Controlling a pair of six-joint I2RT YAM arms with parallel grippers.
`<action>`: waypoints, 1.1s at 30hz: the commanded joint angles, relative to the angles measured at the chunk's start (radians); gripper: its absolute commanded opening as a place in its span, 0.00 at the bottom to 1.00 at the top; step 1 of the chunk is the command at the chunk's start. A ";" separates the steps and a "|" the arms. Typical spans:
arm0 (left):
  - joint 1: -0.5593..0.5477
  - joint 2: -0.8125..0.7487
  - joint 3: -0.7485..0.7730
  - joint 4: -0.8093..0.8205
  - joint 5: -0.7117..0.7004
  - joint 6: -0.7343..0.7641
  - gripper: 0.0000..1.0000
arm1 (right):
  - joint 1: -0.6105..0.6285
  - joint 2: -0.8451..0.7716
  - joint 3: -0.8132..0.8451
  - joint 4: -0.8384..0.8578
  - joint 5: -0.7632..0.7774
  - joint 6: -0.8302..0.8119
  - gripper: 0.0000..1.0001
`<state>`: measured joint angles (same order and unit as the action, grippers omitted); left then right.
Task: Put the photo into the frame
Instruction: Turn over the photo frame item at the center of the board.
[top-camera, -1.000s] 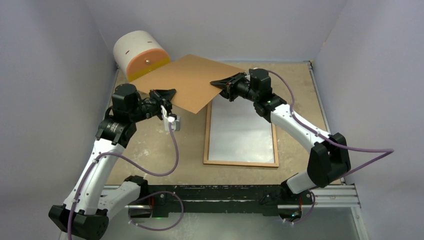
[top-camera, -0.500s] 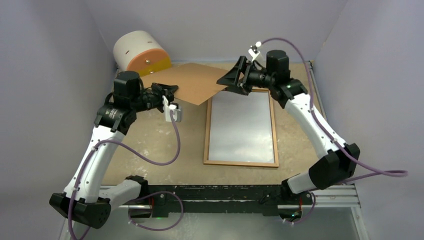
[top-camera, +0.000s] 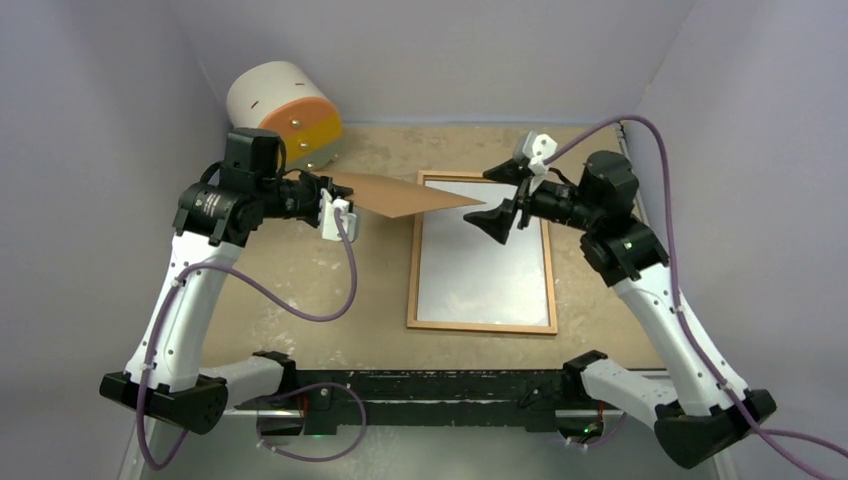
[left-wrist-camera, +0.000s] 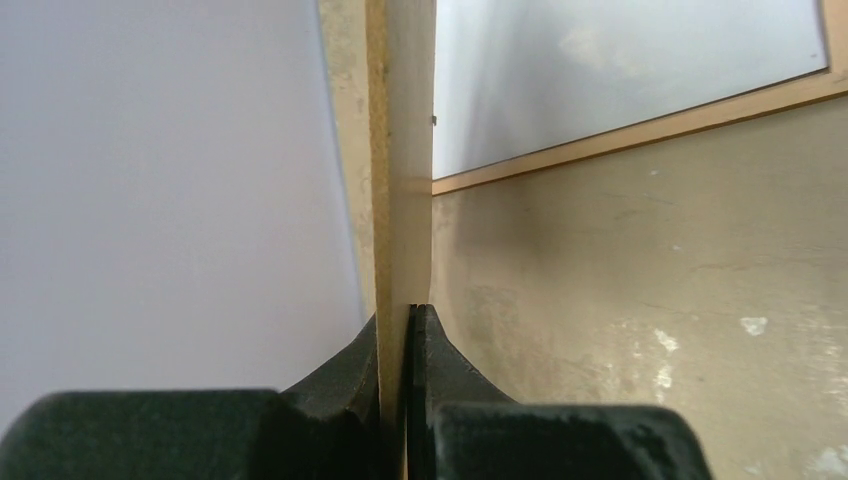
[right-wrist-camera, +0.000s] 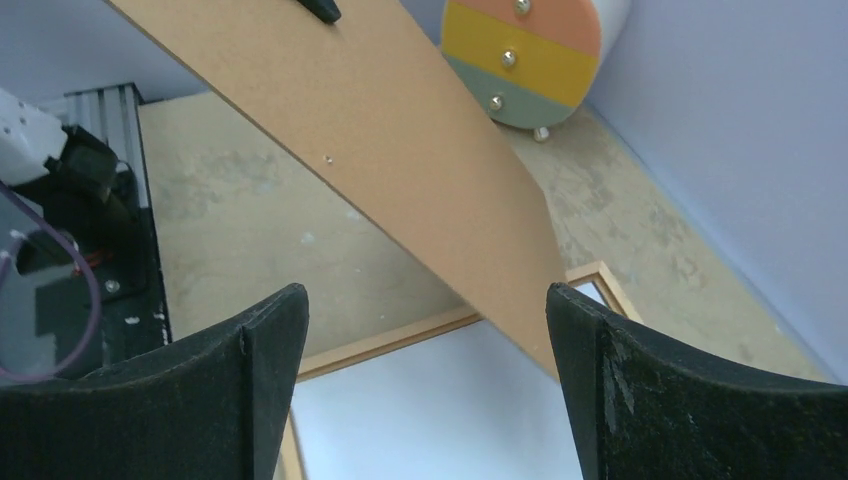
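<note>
The orange-brown wooden frame (top-camera: 480, 327) lies flat on the table right of centre, also in the left wrist view (left-wrist-camera: 620, 130) and the right wrist view (right-wrist-camera: 400, 338). A pale grey-white surface (top-camera: 480, 260) fills it; whether that is the pane or paper I cannot tell, and the photo's print is hidden. My left gripper (top-camera: 325, 195) (left-wrist-camera: 405, 310) is shut on the left edge of a plain brown backing board (top-camera: 400, 193) (left-wrist-camera: 400, 150), held in the air over the frame's far left corner. My right gripper (top-camera: 498, 197) (right-wrist-camera: 425, 300) hangs open above the frame, apart from the board (right-wrist-camera: 380, 130).
A white drum with an orange, yellow and green striped face (top-camera: 285, 105) (right-wrist-camera: 520, 50) stands at the far left corner. Lilac walls close in the table on three sides. A black rail (top-camera: 450, 385) runs along the near edge.
My right gripper has opened, let go of the board's right edge and drawn back to the right over the frame. The left arm still holds the board, now tipped nearly edge-on.
</note>
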<state>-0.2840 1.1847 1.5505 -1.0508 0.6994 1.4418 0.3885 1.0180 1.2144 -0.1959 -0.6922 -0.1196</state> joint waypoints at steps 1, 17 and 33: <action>-0.004 -0.013 0.090 -0.044 0.045 0.047 0.00 | 0.050 0.070 -0.005 0.079 -0.070 -0.243 0.90; -0.004 -0.016 0.135 -0.107 0.047 0.051 0.00 | 0.264 0.193 -0.017 0.161 0.148 -0.403 0.76; -0.004 -0.001 0.212 -0.020 0.086 -0.101 0.00 | 0.265 0.256 -0.041 0.357 0.102 -0.254 0.00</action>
<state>-0.2817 1.2072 1.7309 -1.2449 0.7219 1.3731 0.6479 1.2957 1.1751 -0.0006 -0.5846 -0.5533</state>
